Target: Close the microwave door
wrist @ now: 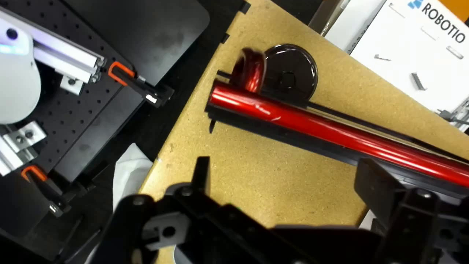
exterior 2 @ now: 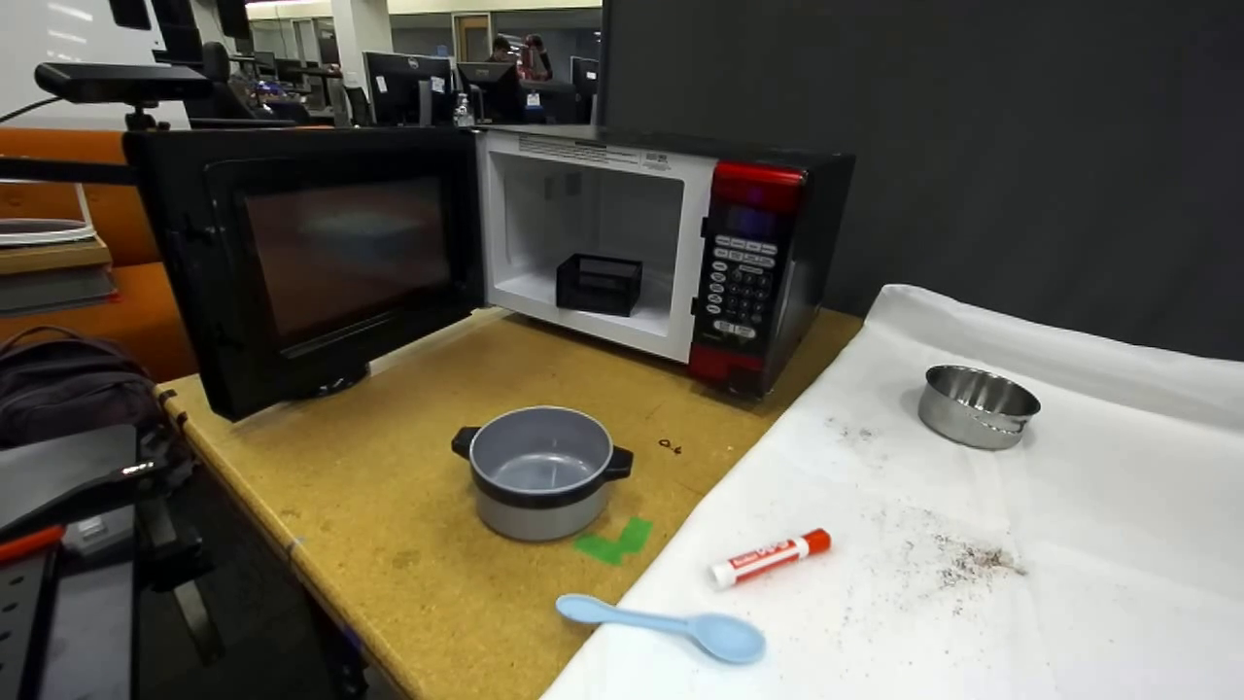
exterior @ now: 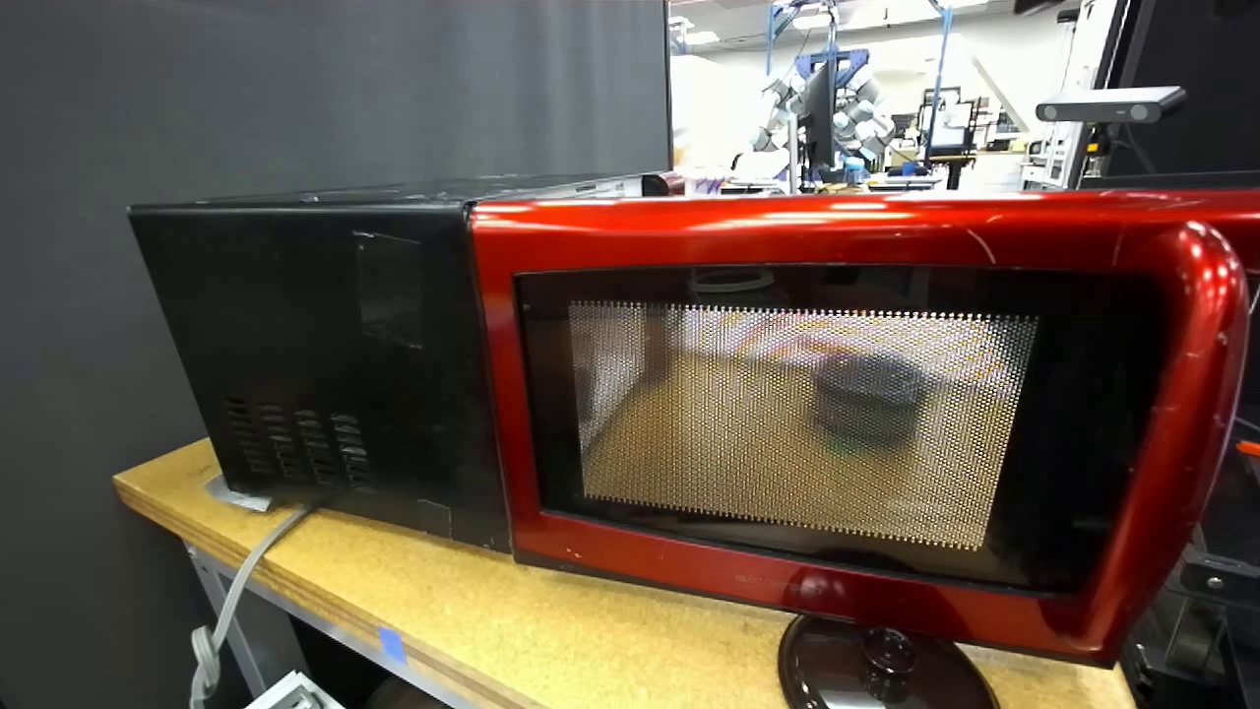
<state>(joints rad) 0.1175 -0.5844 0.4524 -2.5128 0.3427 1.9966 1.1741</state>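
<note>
The microwave stands at the back of the wooden table; its black side casing (exterior: 325,364) and its white cavity frame and red-black control panel (exterior 2: 746,262) show in the exterior views. The red microwave door (exterior: 768,414) is swung wide open in both exterior views, its dark inner face (exterior 2: 350,253) toward the table. In the wrist view the door (wrist: 329,134) shows from above as a red edge with a curved handle. My gripper (wrist: 287,172) is open and empty, on the inner side of the door. I cannot tell whether it touches the door. It is not clearly seen in the exterior views.
A dark round lid (wrist: 291,75) lies under the door's handle end. A black mesh box (exterior 2: 600,285) sits inside the microwave. A grey pot (exterior 2: 539,510), blue spoon (exterior 2: 724,637), red marker (exterior 2: 773,559) and steel bowl (exterior 2: 977,413) stand or lie in front.
</note>
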